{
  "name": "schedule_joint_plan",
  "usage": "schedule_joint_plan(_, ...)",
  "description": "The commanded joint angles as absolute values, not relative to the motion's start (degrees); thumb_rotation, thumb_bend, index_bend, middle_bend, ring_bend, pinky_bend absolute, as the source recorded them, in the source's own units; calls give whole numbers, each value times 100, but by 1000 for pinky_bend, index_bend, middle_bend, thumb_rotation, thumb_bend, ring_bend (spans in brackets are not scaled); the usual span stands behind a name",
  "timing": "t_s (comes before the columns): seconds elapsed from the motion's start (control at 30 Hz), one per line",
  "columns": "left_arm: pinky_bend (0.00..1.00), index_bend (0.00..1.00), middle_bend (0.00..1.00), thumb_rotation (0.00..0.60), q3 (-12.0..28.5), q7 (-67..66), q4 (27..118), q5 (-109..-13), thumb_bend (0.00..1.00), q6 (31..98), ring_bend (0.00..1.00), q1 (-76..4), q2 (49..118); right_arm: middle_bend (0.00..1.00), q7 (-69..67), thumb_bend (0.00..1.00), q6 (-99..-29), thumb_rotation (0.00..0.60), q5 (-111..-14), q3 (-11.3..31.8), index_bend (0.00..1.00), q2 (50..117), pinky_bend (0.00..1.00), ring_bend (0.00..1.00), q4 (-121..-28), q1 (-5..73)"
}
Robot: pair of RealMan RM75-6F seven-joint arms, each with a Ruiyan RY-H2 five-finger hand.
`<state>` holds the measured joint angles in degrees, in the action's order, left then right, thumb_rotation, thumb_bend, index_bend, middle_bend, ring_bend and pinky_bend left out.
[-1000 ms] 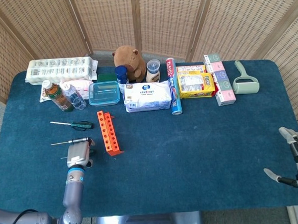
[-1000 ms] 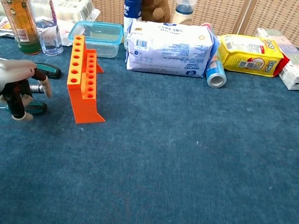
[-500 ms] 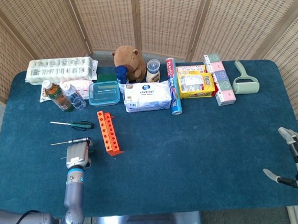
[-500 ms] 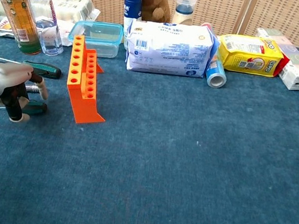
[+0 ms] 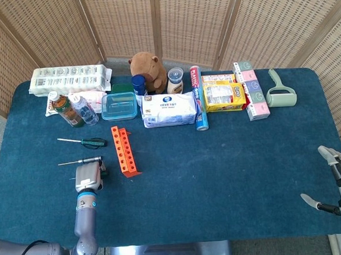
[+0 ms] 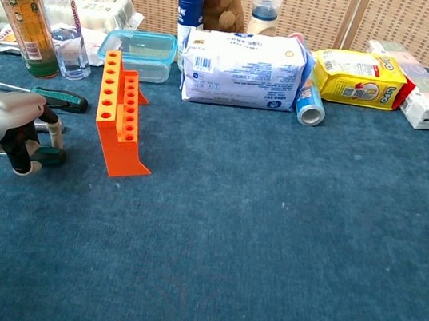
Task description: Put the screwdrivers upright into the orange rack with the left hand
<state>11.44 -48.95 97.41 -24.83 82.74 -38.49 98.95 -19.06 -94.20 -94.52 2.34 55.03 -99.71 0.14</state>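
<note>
Left hand (image 6: 9, 126) sits low on the blue table (image 5: 218, 170), near-left of the orange rack (image 5: 124, 151). Fingers curled down over the green handle of a screwdriver (image 6: 44, 154) lying flat; looks like it's grasping it, tool not lifted. In the head view the hand (image 5: 88, 176) covers most of that one.

2nd screwdriver (image 5: 79, 161), w/ grey handle, lies flat just beyond the hand, tip pointing left. 3rd screwdriver (image 5: 84, 142), dark green handle, lies flat farther back, left of the rack's far end. Rack holes all look empty; none of the tools upright.

Right hand (image 5: 336, 176) at the near-right table edge, well apart from everything, fingers spread, holding nothing.

Far side: bottles (image 5: 72, 108), clear box w/ blue lid (image 5: 119, 105), plush toy (image 5: 147, 70), white pack (image 5: 169, 109), yellow bag (image 5: 223, 96).
</note>
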Motion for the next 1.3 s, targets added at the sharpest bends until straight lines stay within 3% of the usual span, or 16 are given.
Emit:
schedule_joint_plan(0.03, 856, 410, 851, 600, 1153, -4936, 9723, -2496, 393, 8280, 877, -3848, 9911, 88, -1929, 163, -9420, 600, -9469, 227, 13, 5499, 76, 95, -9976, 17)
schedule_joint_plan(0.4, 856, 473, 851, 600, 1194, -5111, 9579, -2524, 477, 8369, 877, -3806, 10066, 88, -2043, 163, -9462, 600, -9436, 240, 13, 5463, 86, 93, -9958, 3)
schedule_joint_plan(0.77, 856, 512, 851, 600, 1247, -5102, 9875, -2649, 482, 8411, 877, -3688, 9892, 88, -2165, 163, -9474, 600, -9444, 230, 12, 5441, 88, 94, -9932, -3)
schedule_joint_plan(1.13, 856, 513, 851, 600, 1178, -4462, 10742, -3200, 482, 8299, 877, -3297, 9019, 88, -2083, 164, -9407, 600, -9468, 209, 12, 5475, 89, 94, -9930, 29)
schedule_joint_plan(1.3, 856, 514, 851, 600, 972, -3845, 11233, -3917, 482, 8488, 877, -2932, 8588, 88, -2023, 163, -9385, 600, -9469, 202, 12, 5493, 89, 94, -9929, 37)
